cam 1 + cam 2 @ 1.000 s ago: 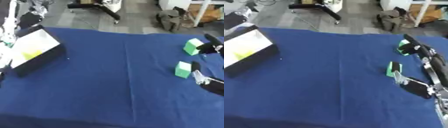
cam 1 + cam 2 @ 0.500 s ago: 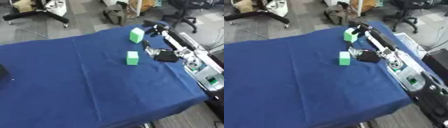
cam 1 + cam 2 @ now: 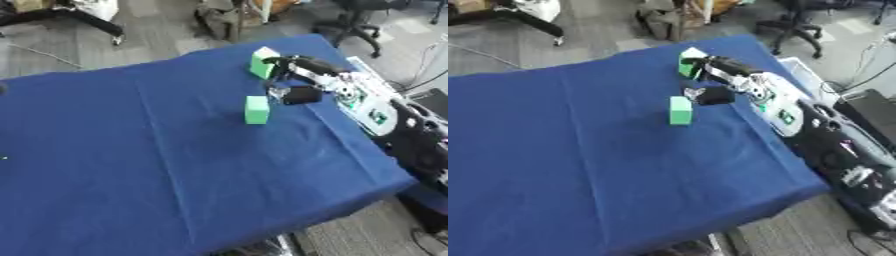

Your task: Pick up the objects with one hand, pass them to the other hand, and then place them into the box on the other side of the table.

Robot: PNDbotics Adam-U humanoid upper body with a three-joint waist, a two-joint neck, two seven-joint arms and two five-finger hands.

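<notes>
Two green blocks stand on the blue table cloth [image 3: 157, 165]. The near block [image 3: 256, 110] is upright toward the table's right side. The far block [image 3: 261, 63] sits close to the far right corner. My right hand [image 3: 300, 94] comes in from the right and lies between the two blocks, open. Its dark fingers [image 3: 284, 62] stretch out beside the far block, whether touching it I cannot tell. The hand holds nothing. The near block stands just left of the hand, apart from it. The box and my left hand are out of view.
The table's right edge [image 3: 367, 155] and near edge drop to grey floor. My right arm [image 3: 798, 115] lies along the right edge. A bag [image 3: 214, 20] and an office chair [image 3: 350, 20] stand beyond the far edge.
The camera has swung right and tilted, so the box has left the picture. The right hand has come lower and closer to the two green blocks; the blocks have not moved on the cloth.
</notes>
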